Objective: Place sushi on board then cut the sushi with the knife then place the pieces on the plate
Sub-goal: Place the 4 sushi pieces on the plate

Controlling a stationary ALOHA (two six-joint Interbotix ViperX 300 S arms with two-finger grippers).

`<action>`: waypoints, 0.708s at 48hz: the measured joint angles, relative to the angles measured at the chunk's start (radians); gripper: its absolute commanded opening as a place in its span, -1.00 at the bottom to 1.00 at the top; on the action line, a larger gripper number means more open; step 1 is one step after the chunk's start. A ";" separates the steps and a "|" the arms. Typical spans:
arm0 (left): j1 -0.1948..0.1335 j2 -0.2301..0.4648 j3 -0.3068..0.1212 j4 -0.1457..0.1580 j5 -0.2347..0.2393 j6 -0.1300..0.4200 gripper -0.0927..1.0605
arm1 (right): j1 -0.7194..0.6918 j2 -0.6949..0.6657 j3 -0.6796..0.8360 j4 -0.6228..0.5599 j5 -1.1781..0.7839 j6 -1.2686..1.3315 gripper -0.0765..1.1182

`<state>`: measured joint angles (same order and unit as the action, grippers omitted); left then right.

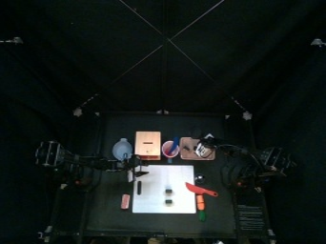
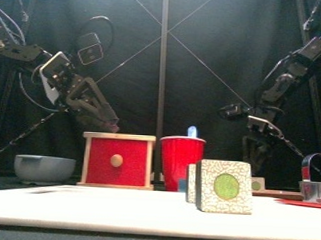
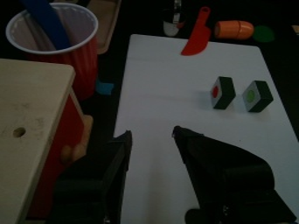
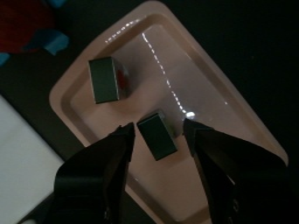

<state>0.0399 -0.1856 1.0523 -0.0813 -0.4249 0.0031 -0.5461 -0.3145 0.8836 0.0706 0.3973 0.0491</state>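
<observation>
Black worktop (image 1: 102, 205) runs from the open front to the back curtain. Nearest the front lies the white board (image 3: 176, 105), with 2 sushi pieces on it: one (image 3: 222, 92) showing a red centre and one (image 3: 257, 95) showing a green centre, just beside each other but apart. At the board's right edge lies the red knife (image 3: 197, 33), with an orange toy (image 3: 233, 29) near it. The left pincer (image 3: 152, 134) hangs over the board's back left part, its jaws apart and holding nothing.

Farther back stands a row of containers. The blue-grey bowl (image 2: 45, 168) is at the left; I cannot tell what is in it. Next comes the wooden box (image 2: 119, 160) with its red drawer front, then the red cup (image 2: 182, 163), which holds 1 blue knife (image 2: 192, 131) upright. The pink plate (image 4: 198, 79) at the right end holds 2 more cut blocks: a far block (image 4: 107, 79) lying free, and a near block (image 4: 158, 142) that the right pincer (image 4: 158, 131) hangs above, jaws open and not yet around it.
</observation>
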 measured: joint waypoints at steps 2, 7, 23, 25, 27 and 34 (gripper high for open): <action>0.000 0.000 -0.002 -0.002 0.002 0.000 0.57 | 0.043 -0.011 -0.009 0.012 0.002 0.000 0.52; 0.000 0.000 0.000 0.000 0.002 0.000 0.57 | 0.166 -0.017 -0.034 0.032 0.003 -0.002 0.52; 0.000 0.000 0.000 0.000 0.000 0.000 0.57 | 0.538 0.109 -0.127 0.071 -0.126 0.000 0.52; 0.000 0.002 0.000 -0.002 0.002 0.000 0.57 | 0.568 0.129 -0.140 0.077 -0.141 0.000 0.52; 0.000 0.000 0.000 0.000 0.000 0.000 0.57 | 0.595 0.150 -0.152 0.087 -0.155 0.000 0.52; 0.000 0.000 0.000 -0.002 0.002 -0.003 0.57 | 0.653 0.229 -0.190 0.140 -0.198 0.000 0.52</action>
<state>0.0399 -0.1856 1.0523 -0.0828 -0.4234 0.0000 0.1074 -0.0859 0.6934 0.2102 0.1994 0.0491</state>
